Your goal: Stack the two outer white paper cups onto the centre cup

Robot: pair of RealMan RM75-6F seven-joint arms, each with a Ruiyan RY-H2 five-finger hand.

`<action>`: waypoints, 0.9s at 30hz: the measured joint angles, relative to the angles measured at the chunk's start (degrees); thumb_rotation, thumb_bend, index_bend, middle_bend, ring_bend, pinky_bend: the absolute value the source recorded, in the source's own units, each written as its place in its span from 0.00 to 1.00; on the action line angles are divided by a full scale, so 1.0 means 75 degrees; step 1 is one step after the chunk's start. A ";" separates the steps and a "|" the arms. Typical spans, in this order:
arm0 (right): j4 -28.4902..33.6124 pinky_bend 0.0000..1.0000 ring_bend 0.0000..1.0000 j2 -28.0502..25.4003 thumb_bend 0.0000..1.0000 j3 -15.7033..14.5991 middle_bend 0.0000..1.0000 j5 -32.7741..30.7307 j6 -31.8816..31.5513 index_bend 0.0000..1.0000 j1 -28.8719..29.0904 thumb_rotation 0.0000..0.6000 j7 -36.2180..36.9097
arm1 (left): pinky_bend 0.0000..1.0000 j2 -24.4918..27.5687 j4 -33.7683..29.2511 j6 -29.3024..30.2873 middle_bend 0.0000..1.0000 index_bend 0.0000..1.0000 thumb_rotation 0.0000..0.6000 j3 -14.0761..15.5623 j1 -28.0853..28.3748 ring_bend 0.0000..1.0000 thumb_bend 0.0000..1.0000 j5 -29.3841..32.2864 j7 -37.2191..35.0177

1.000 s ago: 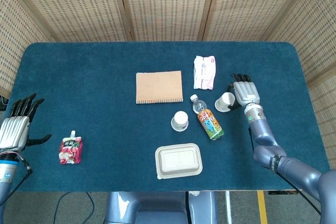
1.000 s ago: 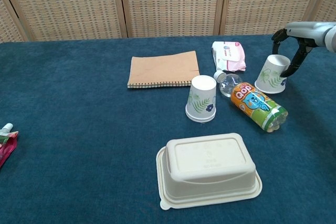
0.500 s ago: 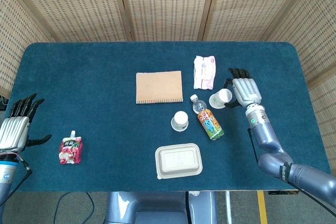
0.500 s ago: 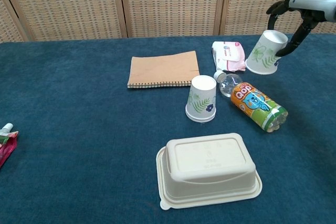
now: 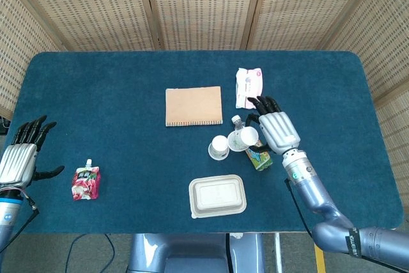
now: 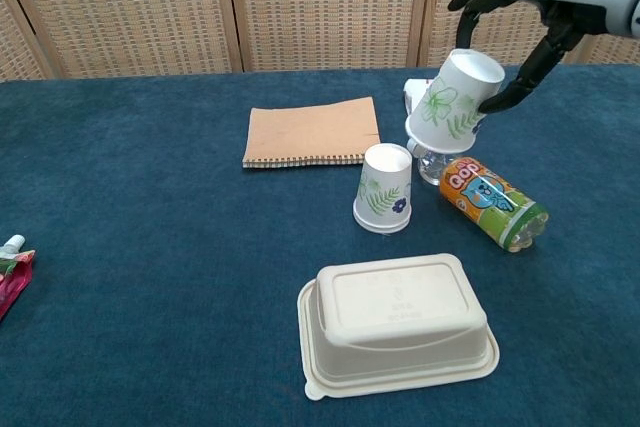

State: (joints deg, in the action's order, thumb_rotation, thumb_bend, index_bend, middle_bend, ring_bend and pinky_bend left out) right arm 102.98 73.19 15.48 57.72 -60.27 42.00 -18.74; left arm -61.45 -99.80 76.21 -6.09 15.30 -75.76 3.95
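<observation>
A: Why is the right hand (image 6: 520,7) tilting that cup (image 6: 452,102)?
B: Its fingers (image 6: 502,97) are gripping it mouth-down in the air, so it can slip over the centre cup (image 6: 383,187), waiting just below-left

A: The left hand (image 5: 18,156)?
B: Hanging open, idle

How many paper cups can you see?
2: one cup upside down on the table by the bottle, another tilted in the right hand. No third visible.
</observation>
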 measured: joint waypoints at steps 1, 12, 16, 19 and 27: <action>0.0008 0.09 0.00 0.0077 0.28 -0.0016 0.15 -0.0011 -0.0005 0.50 0.0016 1.00 -0.0026 | 0.00 0.0000 0.0003 -0.0008 0.00 0.11 1.00 0.0000 0.0000 0.00 0.17 0.0000 -0.0001; -0.0279 0.09 0.00 0.0864 0.28 0.0029 0.15 -0.0214 -0.0015 0.50 0.0345 1.00 -0.0177 | 0.00 -0.0012 0.0059 -0.0116 0.00 0.12 1.00 -0.0020 0.0014 0.00 0.17 0.0079 -0.0014; -0.0618 0.09 0.00 0.1067 0.28 0.0104 0.15 -0.0343 0.0079 0.50 0.0488 1.00 -0.0171 | 0.00 0.0006 0.0076 -0.0126 0.00 0.12 1.00 -0.0047 0.0004 0.00 0.17 0.0121 -0.0056; -0.0904 0.09 0.00 0.1227 0.28 0.0141 0.15 -0.0402 0.0149 0.50 0.0616 1.00 -0.0199 | 0.00 0.0004 0.0111 -0.0166 0.00 0.12 1.00 -0.0071 0.0014 0.00 0.17 0.0163 -0.0080; -0.1406 0.06 0.00 0.1559 0.24 0.0046 0.11 -0.0523 0.0368 0.43 0.0828 1.00 -0.0325 | 0.00 -0.0009 0.0181 -0.0306 0.00 0.12 1.00 -0.0099 0.0055 0.00 0.17 0.0259 -0.0104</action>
State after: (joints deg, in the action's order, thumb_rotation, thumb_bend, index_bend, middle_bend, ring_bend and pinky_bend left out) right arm 92.44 84.88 15.83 53.79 -57.51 48.21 -21.18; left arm -61.52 -98.44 73.92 -6.83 15.72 -73.82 3.17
